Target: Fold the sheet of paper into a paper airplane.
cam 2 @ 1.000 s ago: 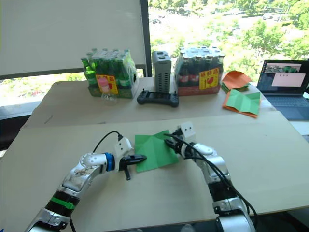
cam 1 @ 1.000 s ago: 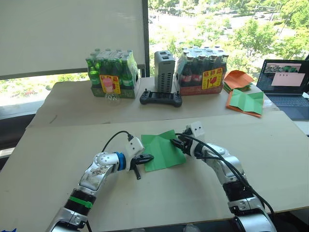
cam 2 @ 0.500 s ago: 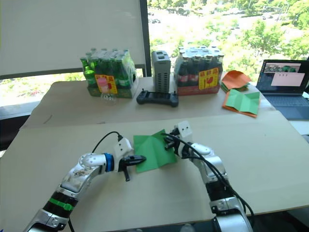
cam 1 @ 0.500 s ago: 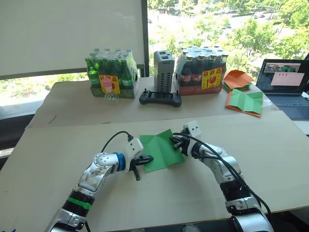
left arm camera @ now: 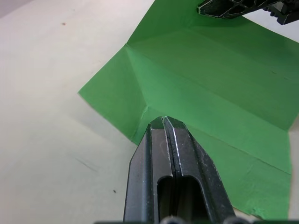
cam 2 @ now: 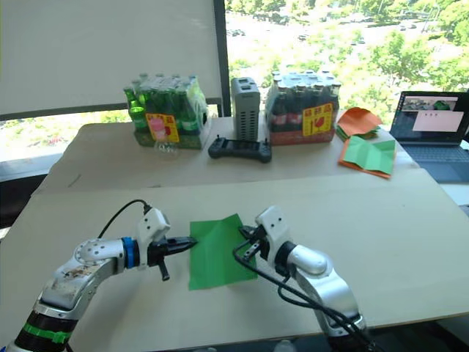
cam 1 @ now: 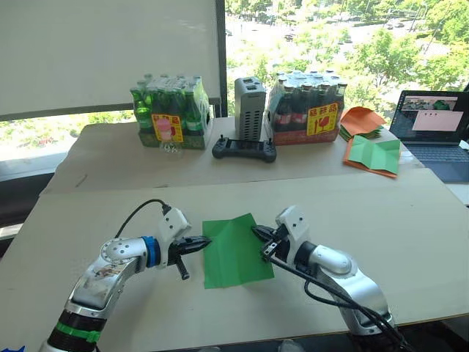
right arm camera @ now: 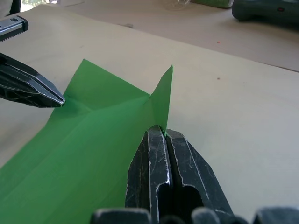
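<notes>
Thin bright green creased sheet of paper (cam 1: 236, 251) is held just above the near tan table (cam 1: 410, 242), centre front, between both arms. Left gripper (cam 1: 200, 244) reaches in from the left, forearm low, fingers pressed together, pinching the sheet's left edge. Right gripper (cam 1: 259, 239) comes from the right, elbow bent, fingers closed on the right edge, one corner flap standing up.

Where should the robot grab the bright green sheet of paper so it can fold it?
Probably at the edges. The bright green sheet of paper is held just above the table, and its thin edges offer a pinch. Come in low from each side, as the left gripper and right gripper do now.
</notes>
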Motion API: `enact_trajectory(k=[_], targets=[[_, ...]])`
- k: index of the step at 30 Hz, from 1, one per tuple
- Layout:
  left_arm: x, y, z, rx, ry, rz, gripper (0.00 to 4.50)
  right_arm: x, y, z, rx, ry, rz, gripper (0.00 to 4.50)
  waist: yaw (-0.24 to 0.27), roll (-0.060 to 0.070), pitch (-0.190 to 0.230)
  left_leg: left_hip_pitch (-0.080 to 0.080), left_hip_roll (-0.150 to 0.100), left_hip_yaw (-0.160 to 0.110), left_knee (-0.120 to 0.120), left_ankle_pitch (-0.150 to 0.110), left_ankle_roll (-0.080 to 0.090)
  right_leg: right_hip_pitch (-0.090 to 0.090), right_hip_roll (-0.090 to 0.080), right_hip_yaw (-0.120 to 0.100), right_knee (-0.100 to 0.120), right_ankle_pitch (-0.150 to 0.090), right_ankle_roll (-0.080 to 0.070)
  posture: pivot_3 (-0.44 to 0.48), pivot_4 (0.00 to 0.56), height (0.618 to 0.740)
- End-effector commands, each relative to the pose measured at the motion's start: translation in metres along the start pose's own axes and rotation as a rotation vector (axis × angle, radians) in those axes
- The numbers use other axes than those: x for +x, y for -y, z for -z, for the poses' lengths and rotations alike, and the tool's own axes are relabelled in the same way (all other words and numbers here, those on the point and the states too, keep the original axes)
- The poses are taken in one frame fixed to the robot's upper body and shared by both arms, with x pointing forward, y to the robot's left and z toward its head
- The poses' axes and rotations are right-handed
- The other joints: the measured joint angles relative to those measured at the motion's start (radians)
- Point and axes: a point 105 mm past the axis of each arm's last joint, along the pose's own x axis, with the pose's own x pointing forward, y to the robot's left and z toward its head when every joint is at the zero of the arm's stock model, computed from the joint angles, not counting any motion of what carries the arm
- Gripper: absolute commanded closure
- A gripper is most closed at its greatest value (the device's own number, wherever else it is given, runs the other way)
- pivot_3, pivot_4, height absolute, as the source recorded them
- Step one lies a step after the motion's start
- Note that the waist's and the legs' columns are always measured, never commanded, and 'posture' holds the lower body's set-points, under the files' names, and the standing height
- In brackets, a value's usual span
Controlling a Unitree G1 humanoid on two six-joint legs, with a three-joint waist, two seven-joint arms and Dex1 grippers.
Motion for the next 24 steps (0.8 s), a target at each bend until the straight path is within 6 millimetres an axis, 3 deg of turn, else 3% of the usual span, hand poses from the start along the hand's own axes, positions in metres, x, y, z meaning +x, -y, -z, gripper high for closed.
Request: enact_trajectory(k=[1,10,14,19,24], targets=[[-0.002,0.002,-0.005,0.008,0.018,-0.003,4.50,-0.006,-0.021,-0.005,-0.214,0.038,-0.044,4.46,0.002,0.000,0.000,0.000,0.000,0.000,0.000,0.000,0.000,0.000,0.000,0.000,0.000,0.000,0.000,0.000,0.150,0.728],[0.017,0.004,-0.001,0.000,0.010,0.030,4.50,-0.001,-0.019,0.007,-0.439,0.016,-0.061,4.46,0.002,0.000,0.000,0.001,0.000,0.002,0.000,0.000,0.000,0.000,0.000,0.000,-0.001,0.000,0.000,0.000,0.150,0.728],[0.020,-0.001,0.004,0.006,-0.006,0.019,4.50,0.000,-0.031,0.002,-0.540,0.040,-0.141,4.46,0.002,0.000,0.000,0.001,0.000,0.002,0.000,0.000,0.000,0.000,0.000,0.000,-0.001,0.000,0.000,0.000,0.150,0.728],[0.020,-0.004,0.008,0.024,-0.034,0.028,4.50,0.001,-0.048,0.013,-0.659,0.004,-0.252,4.46,0.005,0.000,0.000,0.001,0.000,0.002,0.000,0.000,0.000,0.000,0.000,0.000,-0.001,0.000,0.000,0.000,0.150,0.728],[0.025,-0.011,-0.003,0.068,-0.024,0.037,4.50,0.003,-0.047,0.034,-0.678,-0.102,-0.277,4.46,0.012,0.000,0.000,0.001,0.000,0.002,0.001,0.000,0.000,0.000,0.000,0.000,-0.002,0.000,0.000,0.000,0.150,0.728]])
